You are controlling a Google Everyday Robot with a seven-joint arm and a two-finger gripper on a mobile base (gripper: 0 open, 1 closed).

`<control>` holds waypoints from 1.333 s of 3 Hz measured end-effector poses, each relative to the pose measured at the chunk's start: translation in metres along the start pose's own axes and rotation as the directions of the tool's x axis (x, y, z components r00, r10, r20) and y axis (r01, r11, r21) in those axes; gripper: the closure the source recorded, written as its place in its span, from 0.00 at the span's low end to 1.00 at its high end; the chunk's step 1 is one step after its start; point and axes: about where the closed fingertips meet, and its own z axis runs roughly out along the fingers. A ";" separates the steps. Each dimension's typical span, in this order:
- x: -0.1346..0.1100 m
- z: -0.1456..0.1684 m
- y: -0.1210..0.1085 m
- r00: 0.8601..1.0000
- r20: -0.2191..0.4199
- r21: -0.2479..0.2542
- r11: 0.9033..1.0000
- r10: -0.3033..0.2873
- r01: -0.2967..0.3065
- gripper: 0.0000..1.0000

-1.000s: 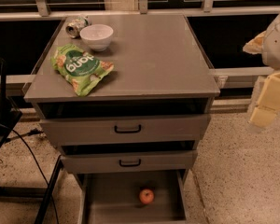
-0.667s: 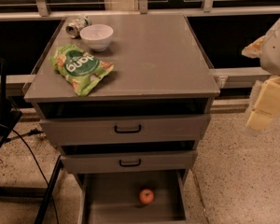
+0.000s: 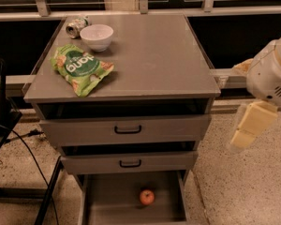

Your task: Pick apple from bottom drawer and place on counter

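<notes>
The small red-orange apple (image 3: 147, 197) lies in the pulled-out bottom drawer (image 3: 107, 203), toward the right of its grey tray. Above the three drawers, the grey counter (image 3: 154, 55) holds a few items on its left side. My gripper (image 3: 250, 125) hangs at the right of the cabinet, level with the upper drawer, well above and to the right of the apple. Its pale yellow fingers point down from the white arm housing (image 3: 271, 74).
A white bowl (image 3: 97, 35), a tipped can (image 3: 77, 26) and a green snack bag (image 3: 79, 68) sit on the counter's left. The two upper drawers (image 3: 126, 130) stand slightly out. Black cables and a stand (image 3: 4, 125) are on the floor at left. A railing runs behind.
My gripper has moved a little left and downward, closer to the cabinet's right side. The apple and the counter items have not moved.
</notes>
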 end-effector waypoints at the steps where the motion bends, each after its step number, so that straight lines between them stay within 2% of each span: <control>1: 0.005 0.046 0.015 1.000 0.024 -0.039 0.999 0.013 -0.012 0.00; 2: 0.013 0.089 0.028 0.999 0.031 -0.076 0.997 0.025 -0.023 0.00; 3: 0.014 0.095 0.028 0.999 0.031 -0.081 0.996 0.027 -0.024 0.00; 4: 0.016 0.117 0.032 0.999 0.042 -0.098 0.995 0.033 -0.029 0.00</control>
